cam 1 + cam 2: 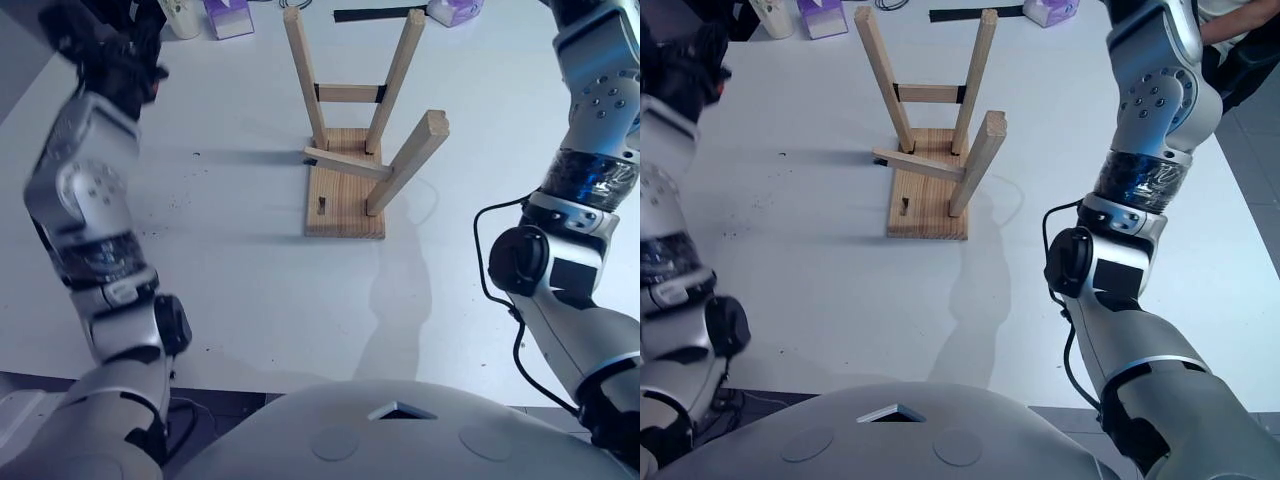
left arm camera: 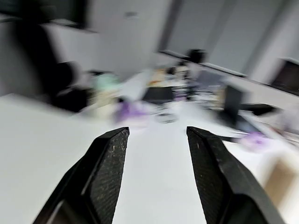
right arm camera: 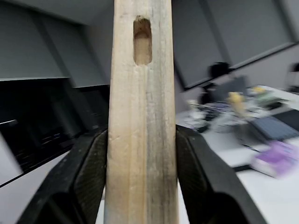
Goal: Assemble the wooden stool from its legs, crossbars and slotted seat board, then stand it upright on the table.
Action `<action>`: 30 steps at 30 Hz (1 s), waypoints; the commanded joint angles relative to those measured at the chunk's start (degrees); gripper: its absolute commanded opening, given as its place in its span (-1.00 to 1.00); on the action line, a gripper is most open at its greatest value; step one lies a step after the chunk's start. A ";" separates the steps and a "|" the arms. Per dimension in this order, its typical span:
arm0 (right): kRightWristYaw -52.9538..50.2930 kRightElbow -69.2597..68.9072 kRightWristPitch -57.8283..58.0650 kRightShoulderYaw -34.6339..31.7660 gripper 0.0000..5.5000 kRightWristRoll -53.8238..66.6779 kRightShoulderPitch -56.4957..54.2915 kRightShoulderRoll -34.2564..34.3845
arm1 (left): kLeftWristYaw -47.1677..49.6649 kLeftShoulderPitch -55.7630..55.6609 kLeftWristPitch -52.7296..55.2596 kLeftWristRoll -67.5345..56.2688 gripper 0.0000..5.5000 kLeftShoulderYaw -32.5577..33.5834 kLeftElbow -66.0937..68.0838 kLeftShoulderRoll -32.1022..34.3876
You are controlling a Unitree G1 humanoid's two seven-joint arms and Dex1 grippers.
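The slotted seat board point(image 1: 345, 215) lies flat mid-table with three wooden legs standing up from it. Two far legs point(image 1: 303, 70) point(image 1: 398, 70) are joined by a crossbar point(image 1: 348, 93). The nearer right leg point(image 1: 410, 160) leans, and a second crossbar point(image 1: 345, 163) runs slantwise from it towards the far left leg. An empty slot point(image 1: 322, 207) shows at the board's near left corner. My right gripper point(image 3: 142, 133) is shut on a fourth wooden leg point(image 3: 142, 93) with a mortise hole, held high off the table. My left gripper point(image 2: 156, 133) is open and empty, raised at the table's far left.
Along the table's far edge stand a white cup point(image 1: 180, 15), a purple box point(image 1: 228, 17), a black strip point(image 1: 375, 13) and another purple box point(image 1: 455, 10). Bare white tabletop point(image 1: 230, 270) spreads in front and to the left of the stool.
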 commanded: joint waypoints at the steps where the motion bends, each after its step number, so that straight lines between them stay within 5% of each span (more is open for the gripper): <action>1: 7.46 -4.88 7.11 6.44 -0.26 6.11 -0.08 -0.70 | -7.88 -4.43 0.72 -4.14 -0.17 -1.18 -2.71 -0.74; 6: 17.82 -8.93 13.44 10.68 -0.26 11.86 1.79 -5.89 | -11.23 -4.30 2.02 -16.76 -0.17 2.74 -9.70 -5.77; 14: 37.13 -12.04 17.23 13.35 -0.26 20.19 2.13 -15.02 | -11.06 -1.69 4.14 -39.92 0.26 6.31 -18.16 -7.07; 20: 50.85 -5.90 14.15 16.77 -0.26 19.93 0.62 -17.99 | -9.75 1.54 3.10 -47.34 0.29 6.11 -19.47 -6.49; 30: 60.96 -2.27 11.26 21.37 -0.26 16.74 -2.13 -20.13 | -22.15 6.36 5.51 -48.56 0.29 -0.30 -23.16 -1.81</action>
